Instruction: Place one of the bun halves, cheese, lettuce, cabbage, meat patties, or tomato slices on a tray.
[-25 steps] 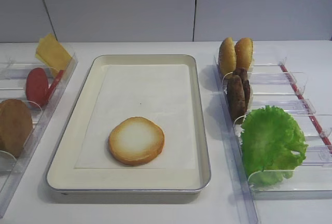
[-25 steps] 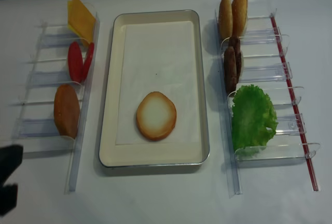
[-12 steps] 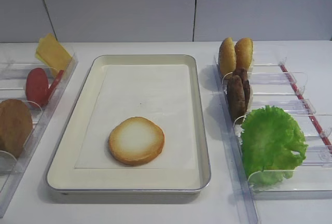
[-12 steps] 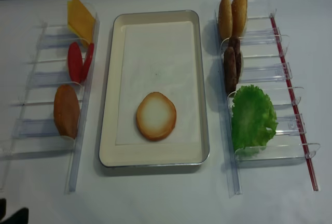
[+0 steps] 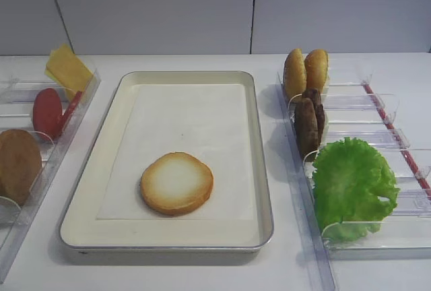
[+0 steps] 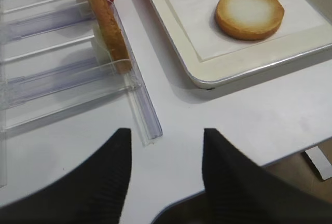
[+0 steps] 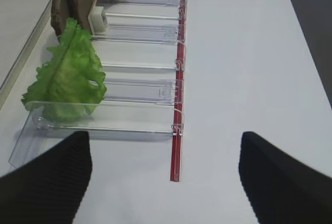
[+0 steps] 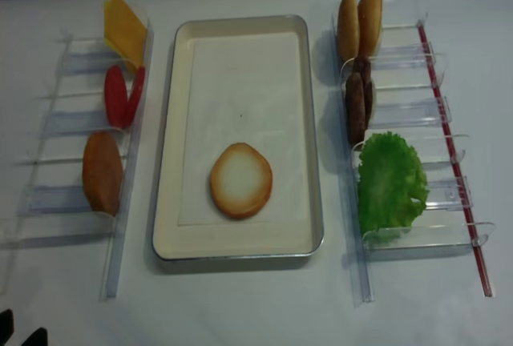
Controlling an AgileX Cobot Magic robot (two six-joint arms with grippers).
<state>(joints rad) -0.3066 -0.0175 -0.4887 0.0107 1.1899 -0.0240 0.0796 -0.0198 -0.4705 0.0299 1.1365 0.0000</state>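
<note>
The pale bun half (image 5: 176, 183) lies flat on the paper liner at the near end of the tray (image 5: 165, 244). Cheese (image 5: 67, 70) and tomato slices (image 5: 47, 112) stand in the left rack. Meat patties (image 5: 308, 124) and lettuce (image 5: 351, 186) stand in the right rack. Cabbage is out of view. My left gripper (image 6: 166, 136) hovers open and empty over the table's near-left corner, short of the rack's end. My right gripper (image 7: 165, 141) is wide open and empty over bare table, just in front of the lettuce (image 7: 70, 76).
A plain brown bun piece (image 5: 17, 163) stands in the left clear rack (image 6: 142, 115). Two glossy domed buns (image 5: 306, 69) stand at the far end of the right rack, which has a red strip (image 7: 178, 105) along its outer side. The table edge (image 6: 290, 154) is close to the left gripper.
The left gripper has drawn back toward the near-left corner and almost left the realsense view. The food, the tray and the right gripper have not moved.
</note>
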